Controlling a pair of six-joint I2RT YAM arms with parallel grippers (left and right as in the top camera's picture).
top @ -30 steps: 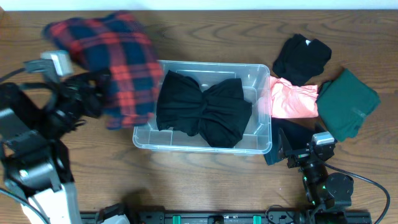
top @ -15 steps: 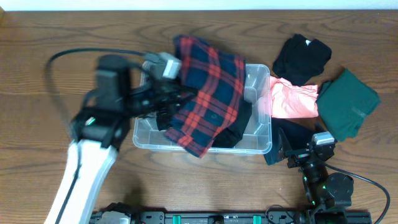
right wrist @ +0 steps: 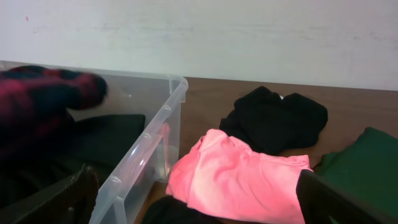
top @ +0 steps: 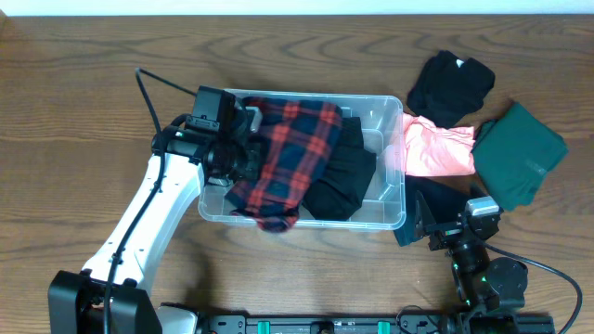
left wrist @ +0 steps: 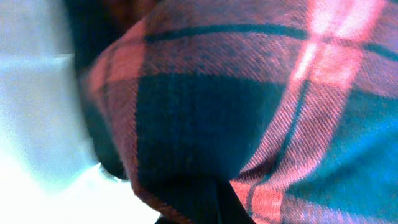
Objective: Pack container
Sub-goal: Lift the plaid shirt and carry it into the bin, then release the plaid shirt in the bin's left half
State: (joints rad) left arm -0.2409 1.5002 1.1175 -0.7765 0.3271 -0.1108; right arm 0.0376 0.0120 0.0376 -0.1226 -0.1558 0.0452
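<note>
Even bright light, soft shadows, left wrist view blurred, overhead sharp

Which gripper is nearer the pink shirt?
Right. The right gripper sits close by on the near side of the pink shirt, not touching it. The left gripper is across the container, at its left wall, against the plaid shirt.
</note>
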